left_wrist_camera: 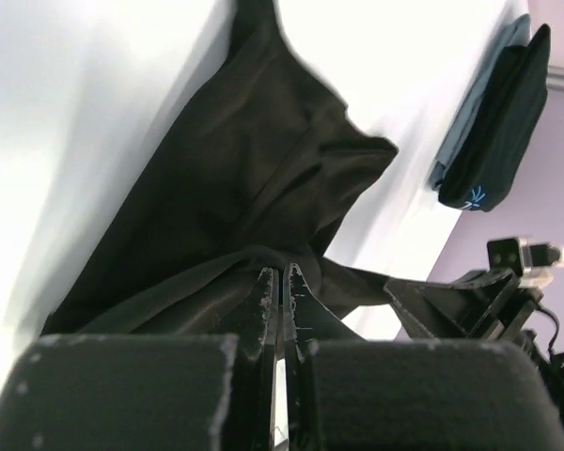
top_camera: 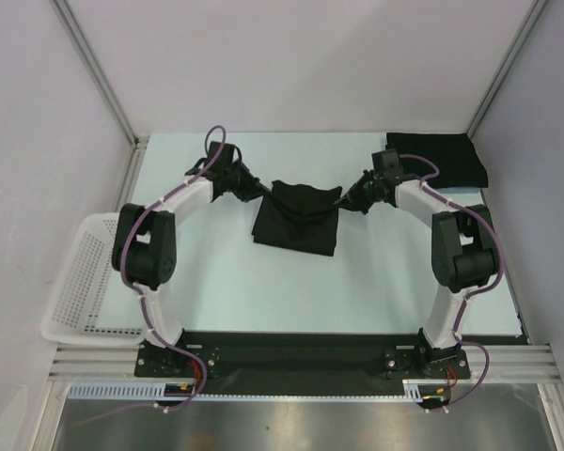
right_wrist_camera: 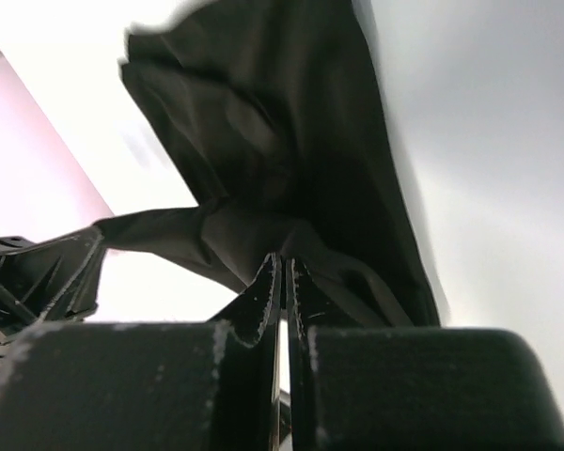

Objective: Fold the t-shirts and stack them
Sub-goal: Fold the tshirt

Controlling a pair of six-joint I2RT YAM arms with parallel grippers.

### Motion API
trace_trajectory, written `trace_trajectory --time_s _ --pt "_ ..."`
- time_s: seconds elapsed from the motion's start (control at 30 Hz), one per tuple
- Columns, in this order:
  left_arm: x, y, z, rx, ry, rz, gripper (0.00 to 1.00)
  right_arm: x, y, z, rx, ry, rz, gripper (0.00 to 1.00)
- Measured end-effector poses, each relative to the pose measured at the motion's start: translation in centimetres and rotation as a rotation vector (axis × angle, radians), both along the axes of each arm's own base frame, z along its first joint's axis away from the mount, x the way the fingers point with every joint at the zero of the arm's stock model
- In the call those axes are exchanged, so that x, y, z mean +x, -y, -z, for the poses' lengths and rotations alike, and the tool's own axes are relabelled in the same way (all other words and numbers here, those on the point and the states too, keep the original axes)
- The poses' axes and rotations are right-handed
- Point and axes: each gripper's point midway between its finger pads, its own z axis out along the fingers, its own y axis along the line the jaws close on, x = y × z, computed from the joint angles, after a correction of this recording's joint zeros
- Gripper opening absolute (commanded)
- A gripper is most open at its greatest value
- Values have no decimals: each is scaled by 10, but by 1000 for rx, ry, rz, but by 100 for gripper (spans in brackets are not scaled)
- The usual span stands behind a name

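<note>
Since the black t-shirt (top_camera: 296, 221) is thin, limp cloth, it should weigh next to nothing yet sag and crease wherever it is unsupported, so it is best held at two well-spaced points. That is how it is held now. The left fingers (left_wrist_camera: 263, 303) are clenched on a bunched fold at its left side, short of the far corner. The right fingers (right_wrist_camera: 266, 293) are pinched tight on the right side, short of the far corner. The cloth between them droops in a shallow curve. The shirt sits mid-tabletop (top_camera: 216, 291), its near part apparently lying on the surface.

A folded t-shirt (top_camera: 437, 158) lies at the far right corner, showing a small light-blue starburst logo (left_wrist_camera: 472, 197) in the left wrist view. Whether that pile is one garment or several cannot be told. A greyish layer shows beneath it.

Collar, sleeves and number of layers of the held shirt are lost in the uniform black, and the right wrist view is blurred. A white mesh basket (top_camera: 80, 282) is at the left edge, its contents unreadable.
</note>
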Motion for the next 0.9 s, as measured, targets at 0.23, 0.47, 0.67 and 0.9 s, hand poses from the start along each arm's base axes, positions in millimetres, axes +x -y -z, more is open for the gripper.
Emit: trace_trajectory --time_s 0.23,0.47,0.67,0.9 --pt "38 15 0 -52 34 48 0 46 4 -8 33 15 -3 0" --pt "70 14 9 -98 48 41 0 70 12 9 71 -11 9 0" --pt "83 10 30 -119 13 15 0 80 19 28 85 -52 30 0" --pt "98 13 35 -146 13 7 1 100 23 21 98 -21 38 0"
